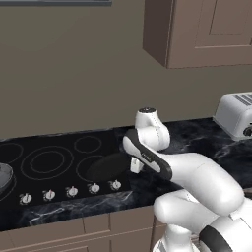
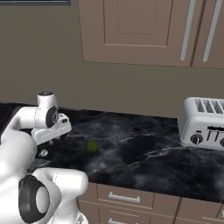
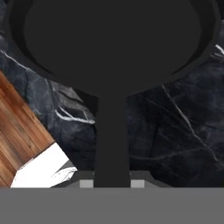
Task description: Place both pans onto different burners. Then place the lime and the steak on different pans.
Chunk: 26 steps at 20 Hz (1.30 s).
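Black pan (image 1: 109, 166): matte, flat, lay over the right-hand burner (image 1: 101, 165) of the glossy cooktop (image 1: 49, 147), its handle (image 3: 112, 140) running straight back toward the gripper (image 1: 136, 165). Gripper: low at the cooktop's right edge; the handle passed between its tips, apparently clamped, though the fingers themselves were barely visible. Silvery pan (image 1: 4, 178): partly in frame at the cooktop's far left. Lime (image 2: 92, 146): alone on the dark marble counter (image 2: 144, 153), right of the arm. Toaster (image 2: 204, 124): far right on the counter. Knobs (image 1: 72, 191): front row.
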Tool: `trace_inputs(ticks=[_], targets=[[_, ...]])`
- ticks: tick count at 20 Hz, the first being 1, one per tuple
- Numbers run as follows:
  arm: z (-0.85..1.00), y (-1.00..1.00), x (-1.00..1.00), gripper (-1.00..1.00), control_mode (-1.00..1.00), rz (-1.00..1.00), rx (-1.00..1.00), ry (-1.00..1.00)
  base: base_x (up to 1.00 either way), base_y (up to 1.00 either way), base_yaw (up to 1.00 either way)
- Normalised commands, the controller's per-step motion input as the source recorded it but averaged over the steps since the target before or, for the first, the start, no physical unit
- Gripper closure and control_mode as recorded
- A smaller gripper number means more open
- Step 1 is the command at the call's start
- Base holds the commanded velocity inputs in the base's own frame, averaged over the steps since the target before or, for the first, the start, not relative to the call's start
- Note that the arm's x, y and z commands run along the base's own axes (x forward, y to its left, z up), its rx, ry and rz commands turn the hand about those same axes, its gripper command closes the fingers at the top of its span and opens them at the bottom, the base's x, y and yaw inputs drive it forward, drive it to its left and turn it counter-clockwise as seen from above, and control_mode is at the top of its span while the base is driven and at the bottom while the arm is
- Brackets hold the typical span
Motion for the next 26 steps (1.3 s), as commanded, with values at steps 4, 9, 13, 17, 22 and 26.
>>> trace_inputs(ticks=[4,9,13,17,22,26], targets=[[0.0,0.0,0.11,1.0,-1.0,0.06,-0.01,0.0,0.0,0.0,0.0],[0.0,0.0,0.18,1.0,-1.0,0.04,0.11,0.0,0.0,0.0,0.0],[-0.1,0.05,0.25,1.0,-1.0,0.05,0.15,-0.03,0.0,0.0,0.0],[-0.33,0.24,0.26,1.0,-1.0,0.04,0.01,-0.08,0.0,0.0,0.0],[-0.39,0.23,0.14,1.0,-1.0,0.03,0.0,-0.12,0.0,0.0,0.0],[-0.34,0.02,0.11,1.0,-1.0,0.0,-0.01,-0.11,0.0,0.0,0.0]])
